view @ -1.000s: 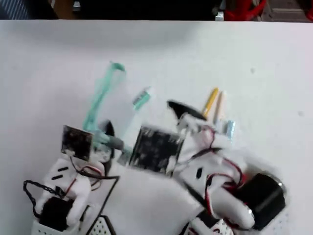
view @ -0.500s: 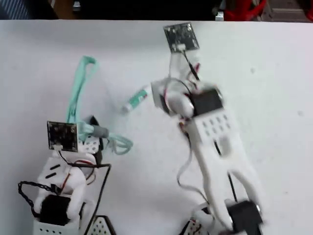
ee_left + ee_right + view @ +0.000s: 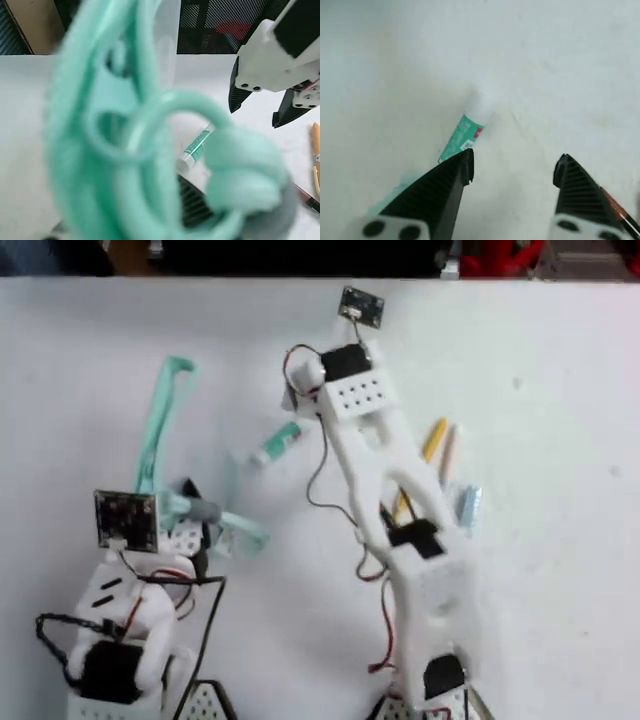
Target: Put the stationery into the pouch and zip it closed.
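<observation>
Glue stick beside right jaws (spread).

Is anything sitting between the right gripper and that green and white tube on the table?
Nothing visible does. The open right gripper hangs over the white table, with the green and white tube just beyond one fingertip.

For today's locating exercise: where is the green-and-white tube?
High view: the green-and-white tube lies on the table between the teal-edged pouch and the right gripper.

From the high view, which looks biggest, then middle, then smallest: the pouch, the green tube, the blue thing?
Largest: pouch.
Then green tube.
Smallest: blue thing, though the arm may hide part of it.
</observation>
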Robot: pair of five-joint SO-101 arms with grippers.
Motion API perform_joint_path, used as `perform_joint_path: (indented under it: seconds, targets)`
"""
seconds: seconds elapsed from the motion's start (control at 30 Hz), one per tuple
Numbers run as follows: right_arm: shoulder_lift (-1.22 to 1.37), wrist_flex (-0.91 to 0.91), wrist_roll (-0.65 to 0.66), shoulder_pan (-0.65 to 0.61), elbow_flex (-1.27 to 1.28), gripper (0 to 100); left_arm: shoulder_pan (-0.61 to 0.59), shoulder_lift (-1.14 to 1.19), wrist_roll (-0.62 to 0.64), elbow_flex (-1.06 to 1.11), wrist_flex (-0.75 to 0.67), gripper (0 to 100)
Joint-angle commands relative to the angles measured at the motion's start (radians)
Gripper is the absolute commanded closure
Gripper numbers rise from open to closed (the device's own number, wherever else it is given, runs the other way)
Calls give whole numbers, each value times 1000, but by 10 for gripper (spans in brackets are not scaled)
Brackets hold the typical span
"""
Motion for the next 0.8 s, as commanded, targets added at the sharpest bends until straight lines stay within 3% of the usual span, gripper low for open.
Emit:
perform_joint_path:
  seconds: [0.0, 0.17, 0.4, 0.57, 0.67, 0.77]
  targets:
    - [99, 22, -44, -19, -216, 744, -7, -16, 9, -8, -6, 978]
    - [197, 102, -89, -42, -402, 745, -7, -16, 9, -8, -2, 978]
    - [259, 298, 157, -82, -474, 769, -7, -16, 9, -6, -2, 977]
    - [263, 282, 393, -104, -477, 868, -7, -16, 8, -6, -5, 977]
    - [263, 232, 453, -142, -483, 850, -7, -16, 8, -6, -3, 977]
    - [269, 139, 431, -159, -468, 761, -31, -16, 8, -9, -5, 977]
